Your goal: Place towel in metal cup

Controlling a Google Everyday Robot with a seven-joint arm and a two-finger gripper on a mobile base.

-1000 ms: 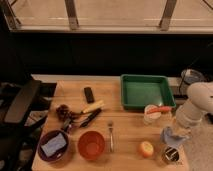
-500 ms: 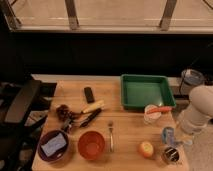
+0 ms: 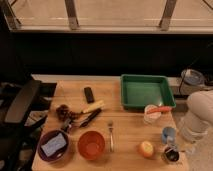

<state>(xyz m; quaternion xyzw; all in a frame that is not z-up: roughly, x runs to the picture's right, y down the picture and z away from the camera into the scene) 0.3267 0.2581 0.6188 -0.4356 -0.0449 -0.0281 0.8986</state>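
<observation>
The carrying step is judged to be in hand, with the drop into the cup not yet made.

Furthest to the left of the gripper, a purple bowl (image 3: 42, 150) is seen with a flat blue pad (image 3: 54, 144) lying in it. Next toward the gripper, an orange bowl (image 3: 91, 145) is seen with nothing in it. Behind and to the left of the gripper, a green tray (image 3: 131, 98) is seen bare inside. Closer in, a whitish cup (image 3: 151, 117) is seen with a red-orange utensil (image 3: 161, 109) resting across its rim.

Just left of the gripper's tip, a blue cup is found directly behind the metal cup (image 3: 171, 155), whose inside is dark; no cloth can be made out in it.

At the table's right edge, the gripper (image 3: 177, 143) is carried low on the pale arm (image 3: 197, 119), closed tight. Whether the towel is actually pinched cannot be told.

For the next move, the towel must be centred over the cup's mouth, lowered, and released without the light cup being tipped.
</observation>
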